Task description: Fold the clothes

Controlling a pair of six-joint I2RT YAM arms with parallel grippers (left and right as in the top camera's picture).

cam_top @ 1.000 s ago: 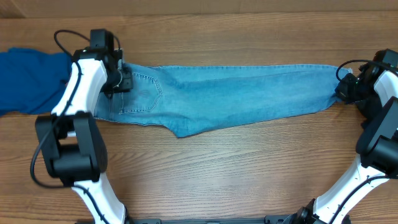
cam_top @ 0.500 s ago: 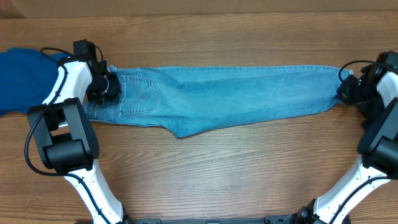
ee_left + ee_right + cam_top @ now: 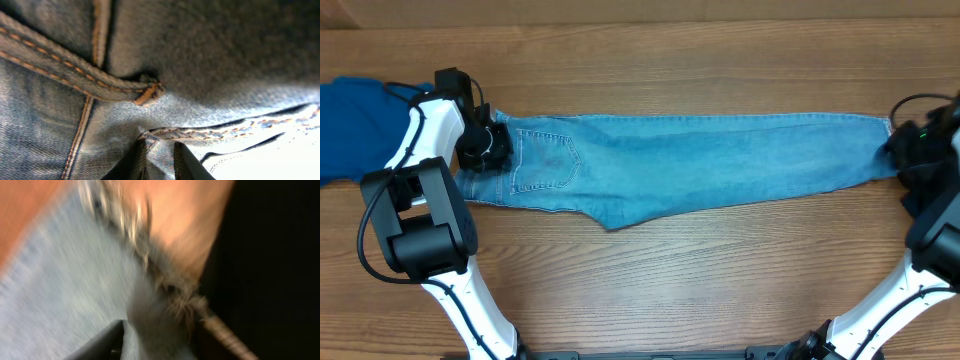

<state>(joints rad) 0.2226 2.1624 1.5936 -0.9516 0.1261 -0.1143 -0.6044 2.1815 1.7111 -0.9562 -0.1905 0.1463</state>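
Left wrist: L end effector [image 3: 159,148] pinches jeans [image 3: 210,60] waistband.

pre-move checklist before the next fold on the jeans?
1. Hold of left gripper on waistband of pale-blue denim jeans: ok, denim pinched between fingers.
2. Hold of right gripper on frayed hem: cannot tell, wrist view blurred.
3. Jeans stretched flat along brown wooden table: ok.
4. Soft royal-blue garment clear of jeans: cannot tell, left arm covers the gap.
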